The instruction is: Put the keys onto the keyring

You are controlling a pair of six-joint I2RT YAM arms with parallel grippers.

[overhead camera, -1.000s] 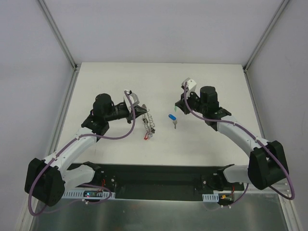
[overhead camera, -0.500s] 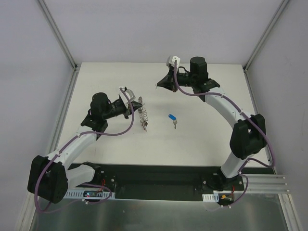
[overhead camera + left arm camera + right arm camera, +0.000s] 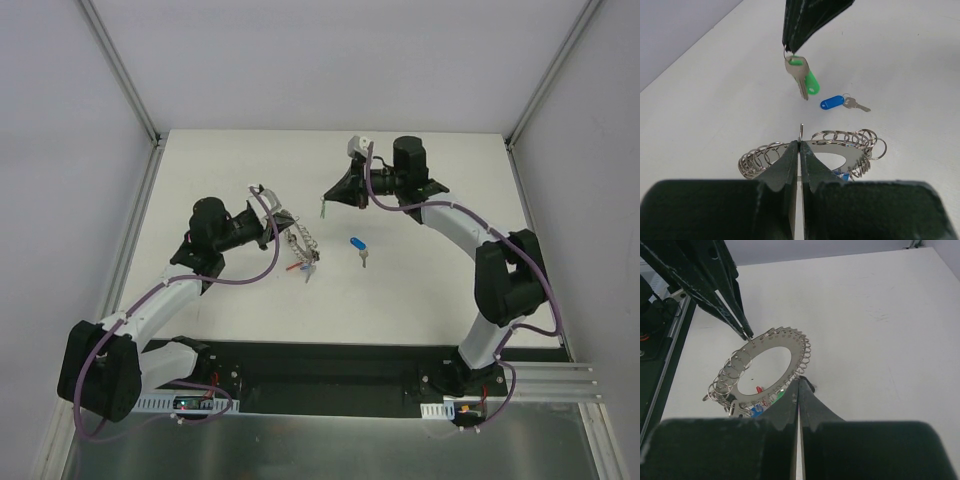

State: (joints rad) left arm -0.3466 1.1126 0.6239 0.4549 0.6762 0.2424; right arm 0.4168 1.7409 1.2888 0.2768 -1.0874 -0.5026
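above the table (image 3: pixel 430 290), left of its middle, my left claw (image 3: pixel 800 145) is clenched on the rim of the keyring (image 3: pixel 771 341), held tilted with small rings dangling. my right claw (image 3: pixel 330 192) pinches the green-tagged key (image 3: pixel 802 80), which hangs nearer the far edge. the blue-tagged key (image 3: pixel 357 243) lies flat at the table's middle.

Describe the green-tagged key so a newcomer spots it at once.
Above the white table, find the right gripper. The green-tagged key dangles in mid-air from its shut jaws. Its neighbour, the blue-tagged key, lies flat on the table, and the rest hang on the keyring in the left gripper.
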